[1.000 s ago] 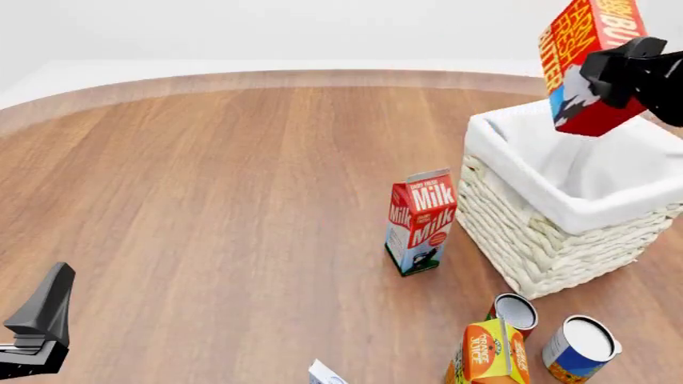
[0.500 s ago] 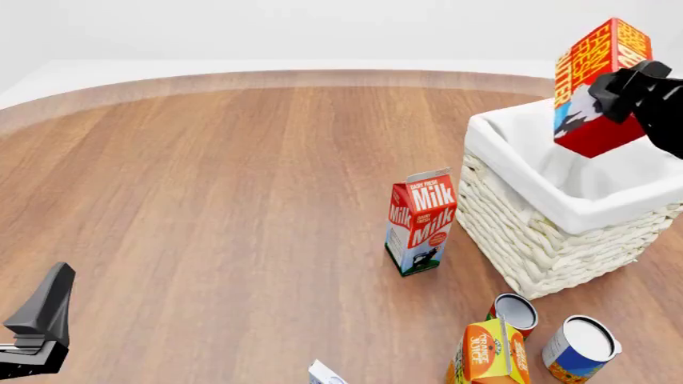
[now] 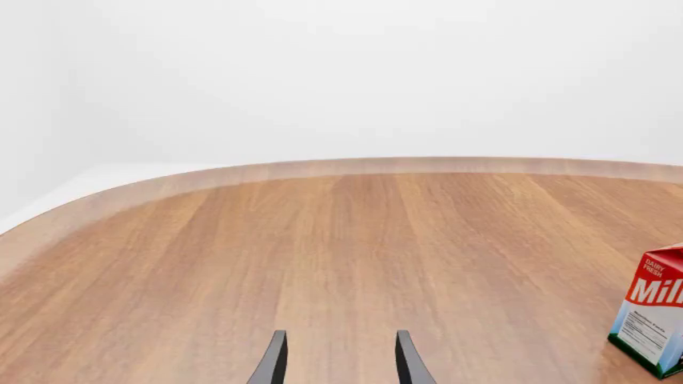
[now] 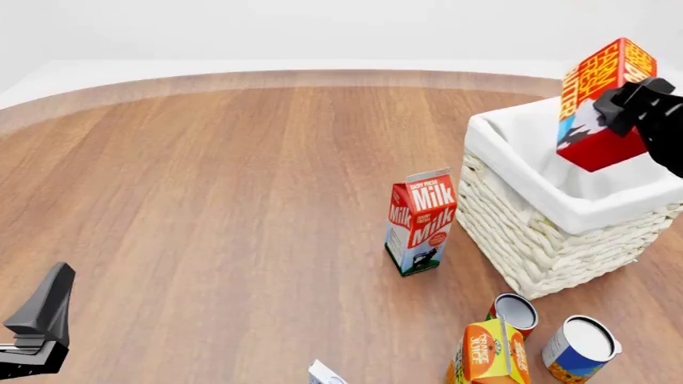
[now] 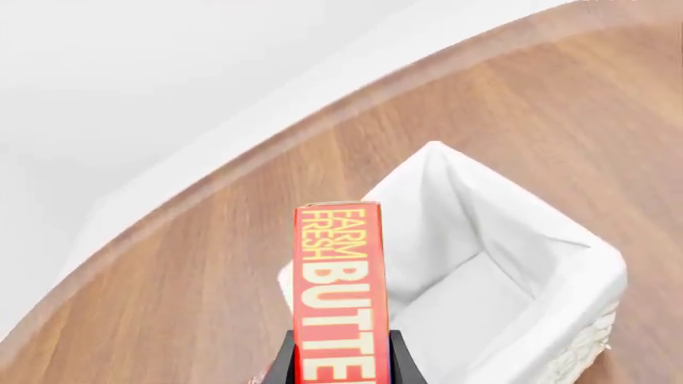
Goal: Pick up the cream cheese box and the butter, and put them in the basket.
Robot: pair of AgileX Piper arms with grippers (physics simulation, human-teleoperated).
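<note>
Clamping the butter (image 4: 597,100) between both fingers of the right gripper (image 4: 629,104), tilted, in the air above the open top of the basket (image 4: 555,232), with the lower red corner dipping just below the far rim line in the front view. Showing in the right wrist view as a narrow red face of the butter (image 5: 339,296) pinched between the two dark fingers (image 5: 286,364), with the white-lined basket (image 5: 555,264) lying underneath and beyond. Sitting at the right side of the wooden table (image 4: 213,200), the basket empty inside as far as can be seen. Standing upright just left of the basket, apart from it, the milk carton (image 4: 421,222). Resting nearer the front edge, the orange juice carton (image 4: 489,352) with two cans beside it, one (image 4: 513,312) just behind and one (image 4: 580,348) to the right. Peeking in at the bottom edge of the front view, only a white-and-blue corner of the cream cheese box (image 4: 325,374), well apart from the basket. Idling low at the front-left corner, the left gripper (image 4: 37,328), its fingers (image 3: 272,364) parted with nothing between them, pointing across bare table toward the far edge.
</note>
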